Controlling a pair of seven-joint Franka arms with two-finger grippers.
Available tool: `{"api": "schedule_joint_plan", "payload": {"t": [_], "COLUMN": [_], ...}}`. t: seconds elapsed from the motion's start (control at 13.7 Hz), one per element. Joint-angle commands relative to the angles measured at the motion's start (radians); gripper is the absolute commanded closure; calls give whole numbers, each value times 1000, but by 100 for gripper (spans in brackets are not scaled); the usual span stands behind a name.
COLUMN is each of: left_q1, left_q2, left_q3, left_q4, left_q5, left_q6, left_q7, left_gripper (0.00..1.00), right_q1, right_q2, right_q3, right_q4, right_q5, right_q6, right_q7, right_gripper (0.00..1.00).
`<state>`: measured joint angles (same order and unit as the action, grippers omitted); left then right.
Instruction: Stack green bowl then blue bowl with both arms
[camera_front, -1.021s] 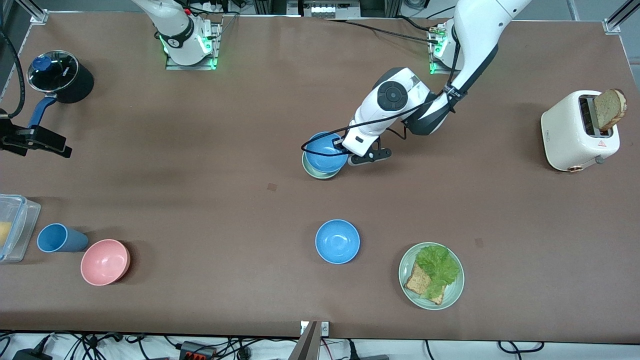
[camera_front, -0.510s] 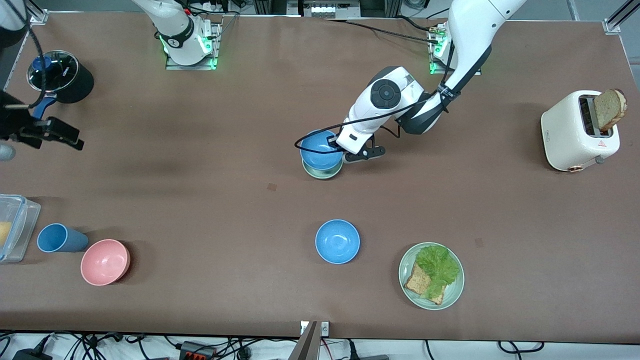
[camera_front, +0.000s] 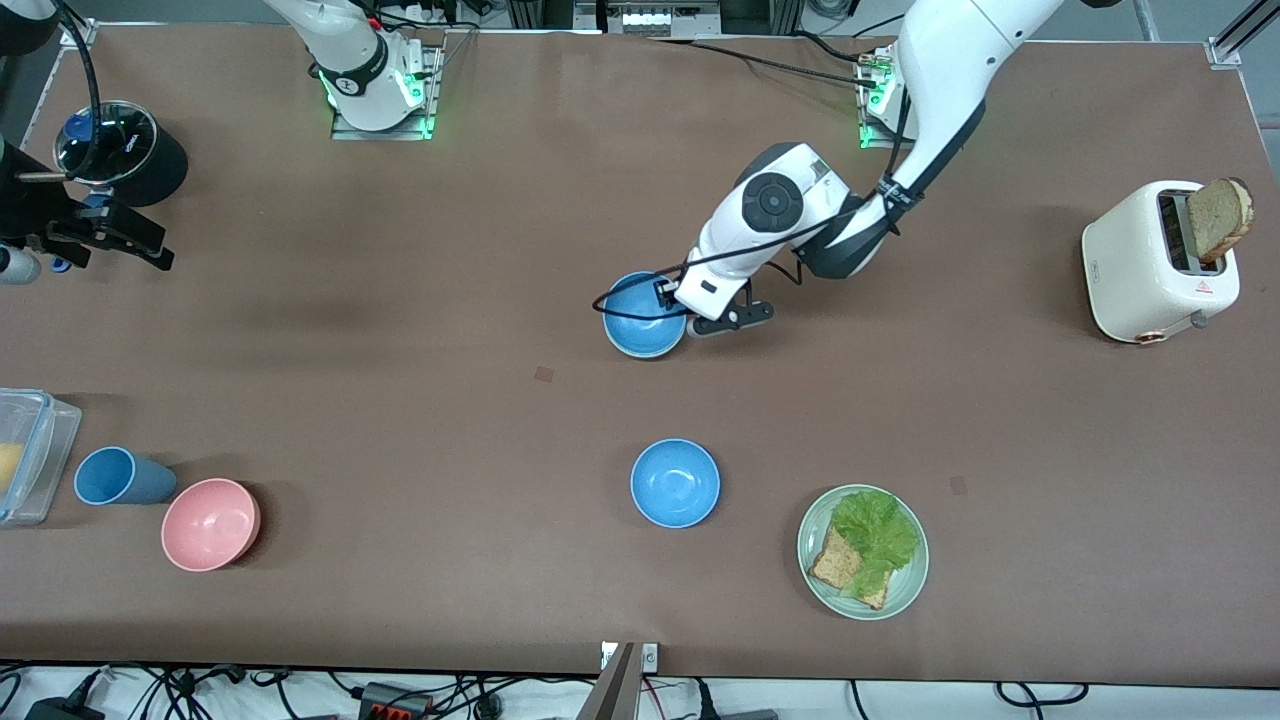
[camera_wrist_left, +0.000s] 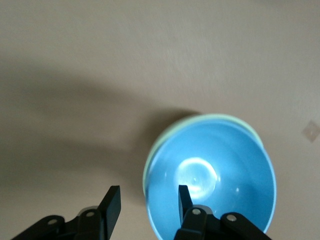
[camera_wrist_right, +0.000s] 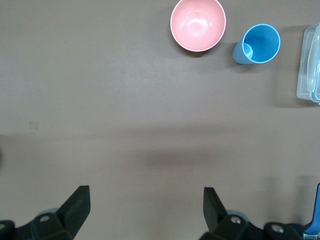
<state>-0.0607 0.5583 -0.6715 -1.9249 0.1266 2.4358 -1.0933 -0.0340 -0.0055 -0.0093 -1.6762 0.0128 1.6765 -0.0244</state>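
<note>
We show the blue bowl (camera_wrist_left: 212, 177) nested in the green bowl (camera_wrist_left: 172, 131) at mid-table, with only a thin green rim showing around it. The left gripper (camera_wrist_left: 146, 201) has its fingers parted astride the blue bowl's rim, one finger inside and one outside; nothing is clamped, so we judge the bowl released. The right gripper (camera_wrist_right: 145, 205) waits, fingers spread wide and empty, over the right arm's end of the table, near the black pot (camera_front: 125, 150). A second blue bowl (camera_front: 675, 482) sits nearer the front camera, beside the plate (camera_front: 905, 590) of lettuce and toast.

We judge the stack essentially made; the risk lies in the withdrawal. The inner finger stands close to the bowl wall, so a sideways or tilted retreat could catch the rim and drag or tip both bowls. The nesting also looks slightly off-centre, with more green showing on one side, so a nudge could unseat the blue bowl. A straight lift is called for.
</note>
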Motion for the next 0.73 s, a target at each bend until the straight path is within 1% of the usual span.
{"api": "schedule_joint_plan", "payload": {"t": [0.0, 0.07, 0.22, 0.36, 0.44, 0.66], "left_q1": [53, 65, 100, 142, 169, 261], "left_q2": [-32, -32, -34, -22, -21, -25], "left_q3": [-17, -19, -20, -19, -17, -20], "left_q4": [96, 131, 222, 357, 389, 411], "left_q5": [31, 30, 28, 13, -7, -16], "left_q6": [-168, -208, -329, -504, -550, -606], "left_q7": [34, 55, 105, 275, 339, 494], "left_gripper": [39, 35, 34, 34, 34, 32], "right_q1": [-12, -14, -11, -9, -10, -12], "right_q2": [-16, -16, -19, -19, -21, -21], "right_q3": [14, 14, 14, 15, 15, 14], "right_q4": [0, 0, -2, -2, -5, -7], "right_q5": [-16, -16, -16, -16, -16, -17], "right_q6": [-8, -8, -20, -29, -31, -17], "right_q7": [-28, -29, -28, -26, -26, -20], "right_gripper": [0, 0, 0, 0, 0, 0]}}
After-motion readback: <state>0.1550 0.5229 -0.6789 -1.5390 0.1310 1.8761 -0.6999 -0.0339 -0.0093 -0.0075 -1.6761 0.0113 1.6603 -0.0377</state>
